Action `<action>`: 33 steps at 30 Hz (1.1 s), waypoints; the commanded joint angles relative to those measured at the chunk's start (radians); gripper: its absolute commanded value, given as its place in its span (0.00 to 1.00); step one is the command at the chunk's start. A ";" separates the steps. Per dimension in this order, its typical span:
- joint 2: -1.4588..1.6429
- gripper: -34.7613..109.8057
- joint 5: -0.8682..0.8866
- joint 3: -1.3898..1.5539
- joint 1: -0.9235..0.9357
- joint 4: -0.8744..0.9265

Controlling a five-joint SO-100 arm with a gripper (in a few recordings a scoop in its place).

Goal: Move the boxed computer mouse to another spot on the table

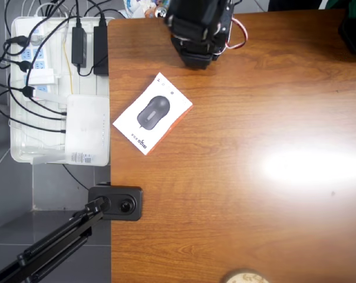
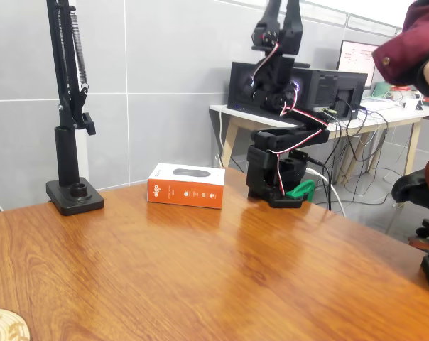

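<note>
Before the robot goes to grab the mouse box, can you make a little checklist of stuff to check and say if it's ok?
1. Boxed computer mouse lies flat on the table: ok.
2. Nothing sits on top of the box: ok.
3. Free wood around the box to move it to: ok.
4. Arm is folded up, away from the box: ok.
5. Gripper open and ready: cannot tell.
6. Black lamp stand stands apart from the box: ok.

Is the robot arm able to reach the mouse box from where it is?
Probably yes. The boxed computer mouse lies flat on the table close to the arm's base, with bare wood between them and nothing on top. The arm is folded up, so it must first unfold.
</note>
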 commanded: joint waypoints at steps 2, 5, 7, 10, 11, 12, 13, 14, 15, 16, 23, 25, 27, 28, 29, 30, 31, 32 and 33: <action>0.005 0.24 0.000 0.005 -0.035 -0.201; 0.002 0.24 0.000 0.005 -0.057 -0.202; 0.002 0.24 0.023 0.005 -0.074 -0.202; 0.003 0.24 0.143 0.005 -0.074 -0.201; 0.003 0.24 0.164 0.005 -0.074 -0.201; 0.003 0.24 0.175 0.005 -0.074 -0.201; 0.003 0.24 0.178 0.005 -0.074 -0.201; 0.003 0.24 0.178 0.005 -0.074 -0.201; 0.003 0.24 0.178 0.005 -0.074 -0.201; 0.003 0.24 0.178 0.005 -0.074 -0.201; 0.003 0.24 0.178 0.005 -0.074 -0.201; 0.003 0.24 0.178 0.005 -0.074 -0.201; 0.003 0.24 0.178 0.005 -0.074 -0.201; 0.003 0.24 0.178 0.005 -0.074 -0.201; 0.003 0.24 0.178 0.005 -0.074 -0.201; 0.003 0.24 0.178 0.005 -0.074 -0.201; 0.003 0.24 0.178 0.005 -0.074 -0.201; 0.003 0.24 0.178 0.005 -0.074 -0.201; 0.003 0.24 0.178 0.005 -0.074 -0.201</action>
